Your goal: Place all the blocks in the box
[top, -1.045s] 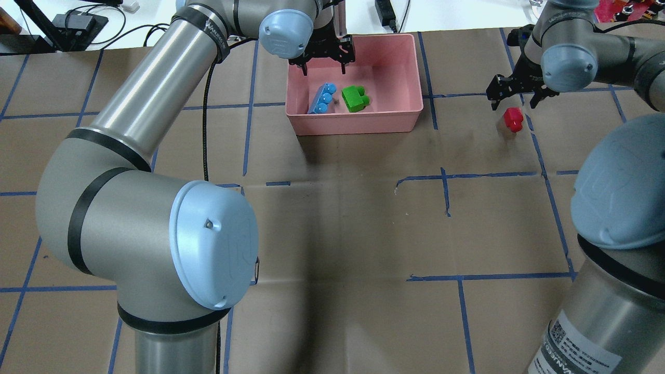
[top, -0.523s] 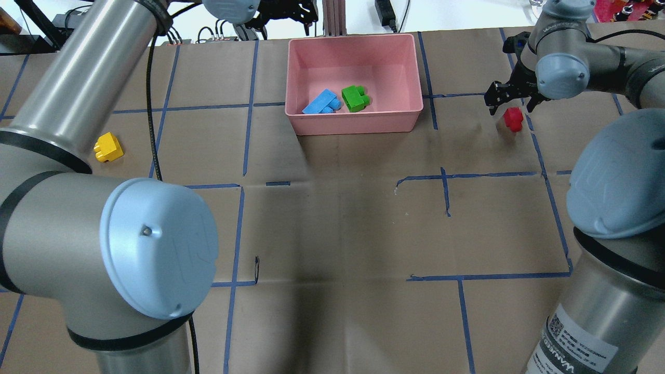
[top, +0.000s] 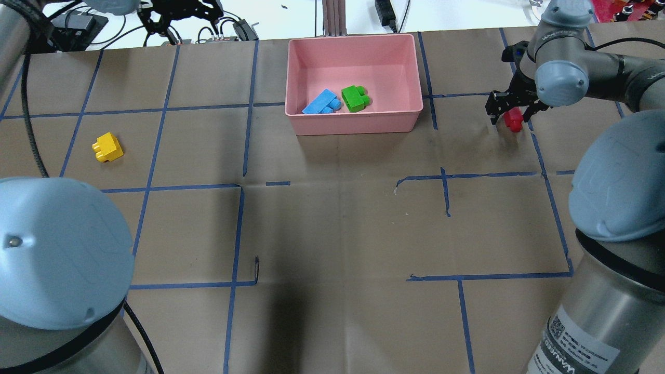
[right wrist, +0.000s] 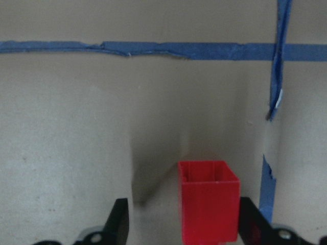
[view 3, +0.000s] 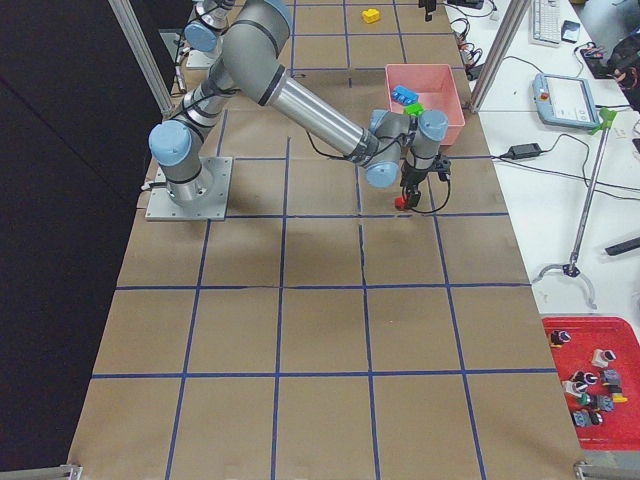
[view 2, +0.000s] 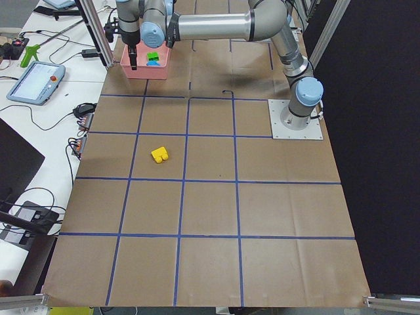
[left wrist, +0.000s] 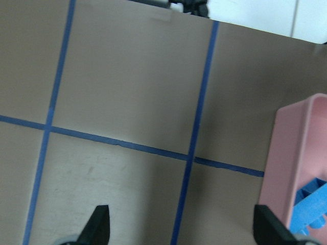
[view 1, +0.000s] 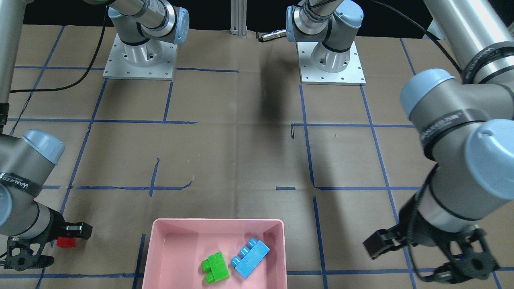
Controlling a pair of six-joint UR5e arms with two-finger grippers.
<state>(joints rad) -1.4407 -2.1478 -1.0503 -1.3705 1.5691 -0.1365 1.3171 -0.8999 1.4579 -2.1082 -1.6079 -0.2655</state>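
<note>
The pink box (top: 353, 123) stands at the far middle of the table and holds the light blue brick (top: 320, 102) and the green brick (top: 355, 98) side by side. The yellow brick (top: 108, 147) lies on the paper at the left, with no gripper near it. The red brick (top: 514, 123) lies right of the box. My right gripper (top: 511, 110) is open and low around it; in the right wrist view the red brick (right wrist: 208, 200) stands between the fingers (right wrist: 120, 224). My left gripper (top: 179, 23) is open and empty high above the table's far left part; its wrist view shows the box rim (left wrist: 301, 153).
Blue tape lines cross the brown paper table cover (top: 337, 223). Cables and black devices (top: 78, 23) lie beyond the far edge near the left gripper. An aluminium post (top: 332, 15) stands behind the box. My left elbow (top: 57, 249) fills the near left corner.
My left arm swung away from over the box to the far left, uncovering the yellow brick. The blue brick now lies flat in the box. My right gripper lowered around the red brick.
</note>
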